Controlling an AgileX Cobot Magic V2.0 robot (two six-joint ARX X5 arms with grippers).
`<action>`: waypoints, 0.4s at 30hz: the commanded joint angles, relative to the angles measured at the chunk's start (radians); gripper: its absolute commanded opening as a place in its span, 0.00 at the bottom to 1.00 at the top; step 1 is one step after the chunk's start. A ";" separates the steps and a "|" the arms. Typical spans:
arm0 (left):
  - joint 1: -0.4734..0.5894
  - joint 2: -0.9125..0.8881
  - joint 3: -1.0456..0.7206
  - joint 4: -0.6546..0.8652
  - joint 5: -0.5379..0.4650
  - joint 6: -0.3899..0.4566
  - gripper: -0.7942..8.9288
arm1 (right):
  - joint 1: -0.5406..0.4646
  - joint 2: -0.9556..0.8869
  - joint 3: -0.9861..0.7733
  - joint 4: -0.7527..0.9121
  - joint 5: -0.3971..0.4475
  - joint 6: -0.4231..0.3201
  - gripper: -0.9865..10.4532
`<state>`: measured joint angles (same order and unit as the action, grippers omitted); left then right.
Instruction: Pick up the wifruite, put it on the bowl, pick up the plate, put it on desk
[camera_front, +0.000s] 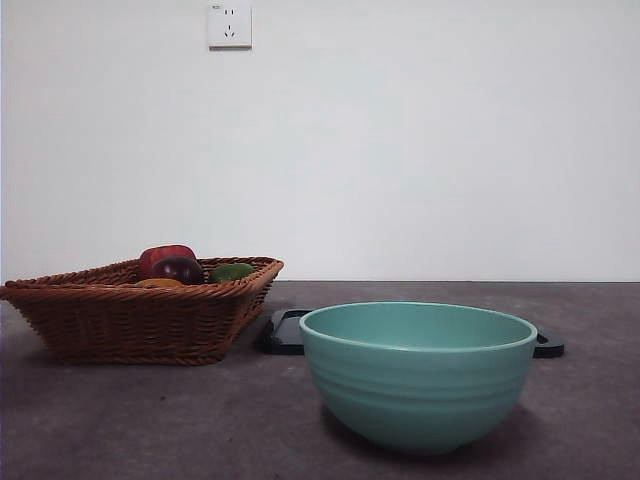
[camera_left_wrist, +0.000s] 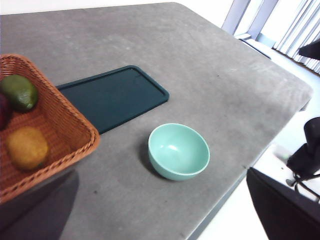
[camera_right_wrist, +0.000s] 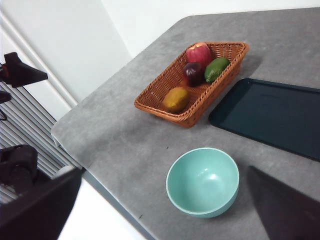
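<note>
Sitting in the wicker basket (camera_right_wrist: 192, 85), the wifruite (camera_right_wrist: 175, 99) lies near an empty bowl (camera_right_wrist: 202, 181). No readable writing. Both grippers are fully open.

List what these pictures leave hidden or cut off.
- Front view: the wifruite shows only as a sliver over the wicker basket wall; the bowl hides most of the dark tray.
- Left wrist view: the basket and red-purple fruit are cropped.
- Right wrist view: the tray is cropped.
- Both grippers' jaws: blurred dark shapes, fully open.
</note>
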<state>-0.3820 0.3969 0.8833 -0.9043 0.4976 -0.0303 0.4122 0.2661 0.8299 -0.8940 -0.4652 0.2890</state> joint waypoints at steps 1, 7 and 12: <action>-0.005 -0.001 0.021 0.014 0.012 -0.037 0.72 | 0.004 0.002 0.016 0.004 0.001 -0.012 0.64; -0.004 0.003 0.021 0.030 0.011 -0.119 0.72 | 0.005 0.002 0.016 0.005 -0.003 -0.008 0.64; -0.005 0.053 0.025 0.009 -0.005 -0.155 0.71 | 0.005 0.002 0.016 0.019 -0.003 -0.005 0.64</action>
<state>-0.3820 0.4309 0.8875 -0.8993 0.4961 -0.1600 0.4122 0.2661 0.8299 -0.8875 -0.4679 0.2848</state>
